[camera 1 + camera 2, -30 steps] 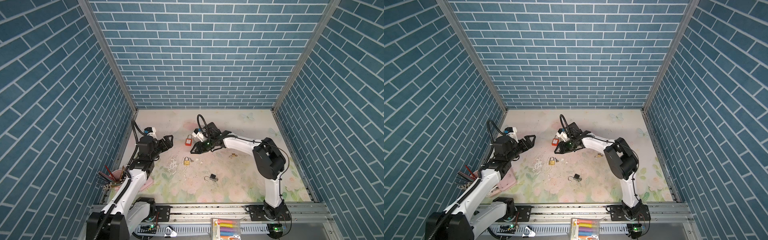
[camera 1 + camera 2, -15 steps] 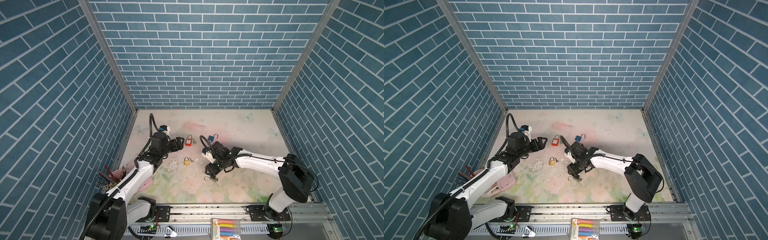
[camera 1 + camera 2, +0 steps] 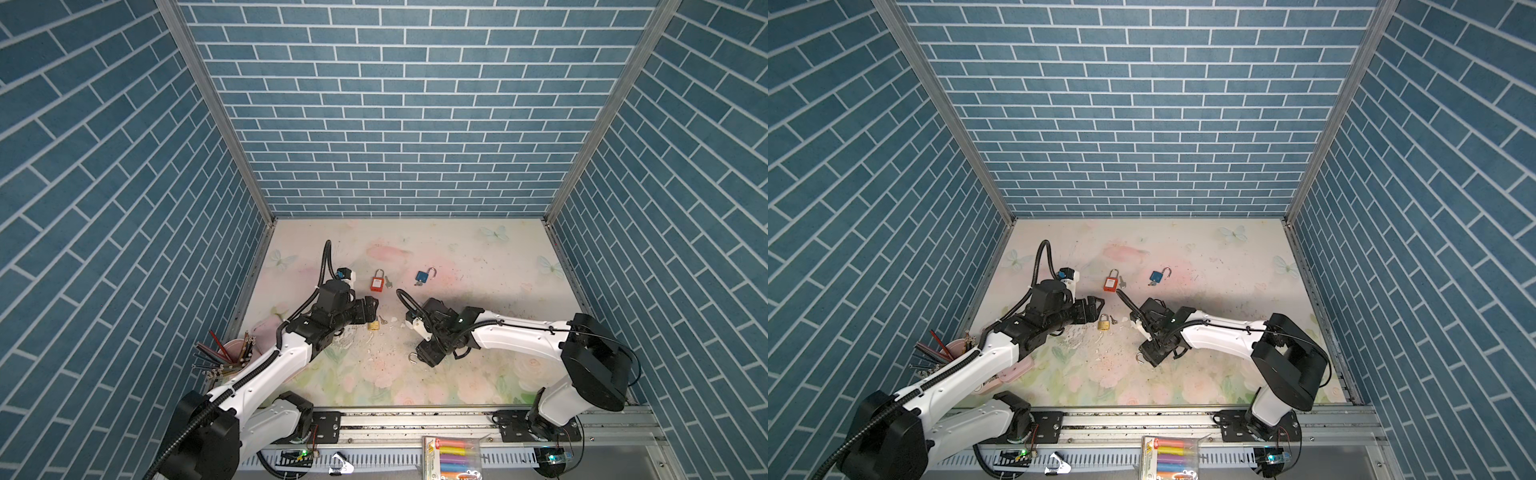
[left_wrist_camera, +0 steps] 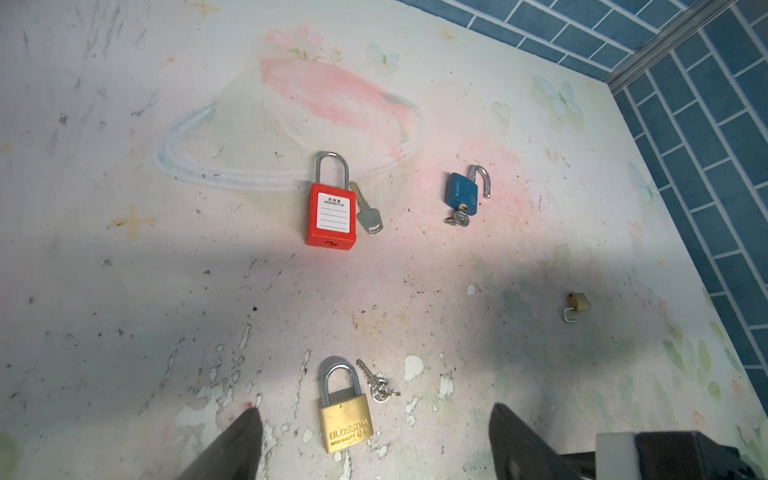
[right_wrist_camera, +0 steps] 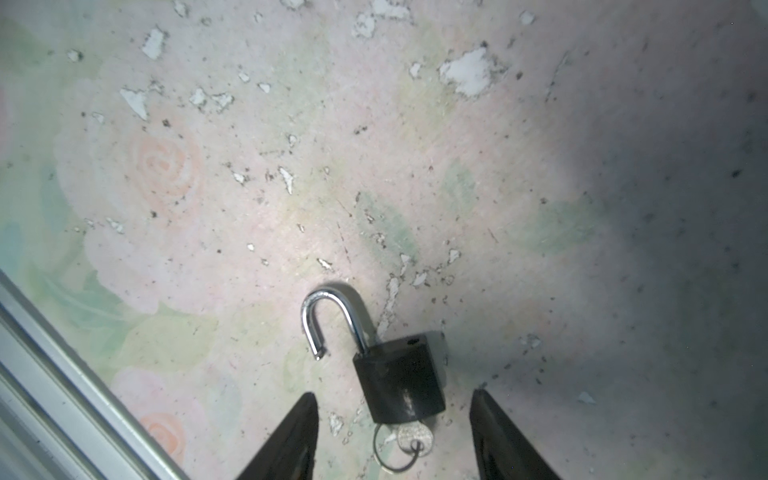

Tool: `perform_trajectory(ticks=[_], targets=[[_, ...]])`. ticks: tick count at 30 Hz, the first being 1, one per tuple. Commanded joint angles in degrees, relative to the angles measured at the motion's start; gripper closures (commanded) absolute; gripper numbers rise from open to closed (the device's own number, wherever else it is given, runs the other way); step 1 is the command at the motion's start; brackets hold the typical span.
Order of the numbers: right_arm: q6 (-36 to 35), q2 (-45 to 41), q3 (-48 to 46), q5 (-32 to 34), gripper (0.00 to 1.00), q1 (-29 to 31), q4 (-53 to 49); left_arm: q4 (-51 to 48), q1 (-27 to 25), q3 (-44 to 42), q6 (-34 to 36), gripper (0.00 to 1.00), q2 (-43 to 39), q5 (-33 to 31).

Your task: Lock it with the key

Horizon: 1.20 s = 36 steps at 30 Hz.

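I have the right pincer [image 5: 392,399] down low over the floral mat [image 5: 232,174]. Its two fingers are parted to a middling width, and the black padlock [image 5: 399,380] lies flat between them. Mat shows on either side of the lock's body, so neither finger touches it. The shackle [image 5: 330,320] is swung open and points away from the pincer, out past the fingertips. The key [image 5: 413,438] sits in the keyhole at the wrist end, with a wire ring through it. In both top views this pincer covers the lock's body and only the hook of the shackle shows.

My left pincer [image 4: 374,413] stands spread wide and grips nothing. The brass padlock [image 4: 345,422] lies between its fingertips (closer to one finger than the other), with its shackle shut and pointing away from the wrist. A bunch of keys [image 4: 378,384] lies loose just beside that shackle.

Farther ahead of this pincer I see the red padlock [image 4: 331,216], shut, with a grey key [image 4: 368,216] just beside it. The blue padlock [image 4: 462,193] lies near it with its shackle open and a key in it. A small brass padlock [image 4: 577,303] lies well off to one side, also open.
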Motion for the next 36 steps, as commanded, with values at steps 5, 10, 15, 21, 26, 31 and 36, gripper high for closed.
perform_trajectory(ticks=[5, 10, 15, 21, 26, 31, 36], targets=[[-3.4, 3.6, 2.2, 0.8, 0.45, 1.0, -1.9, -1.6, -0.1, 0.2, -0.1, 0.14, 0.5, -2.0], [-4.1, 6.9, 3.7, 1.2, 0.52, 1.3, -3.4, -1.1, -0.2, 0.2, -0.2, 0.14, 1.1, -3.3], [-3.4, 9.0, 5.3, 2.9, 0.62, 1.3, -5.5, -1.1, -0.2, 1.1, -0.6, 0.14, 1.7, -3.6], [1.5, 9.9, 7.3, 4.9, 0.71, -1.8, -6.0, -0.6, -0.1, 0.3, -0.9, 0.14, 0.4, -5.7], [11.2, 10.9, 9.5, 0.7, 0.74, -9.1, -2.6, -0.5, -0.1, 0.9, -1.3, 0.14, 1.0, -6.9], [17.2, 13.9, 12.8, 1.0, 0.73, -13.1, 0.0, -1.3, -0.1, 3.1, -1.3, 0.14, 3.6, -6.9], [17.7, 18.4, 17.6, 2.0, 0.67, -14.1, -1.0, -2.0, -0.1, 4.8, -2.5, 0.14, 5.2, -7.7]])
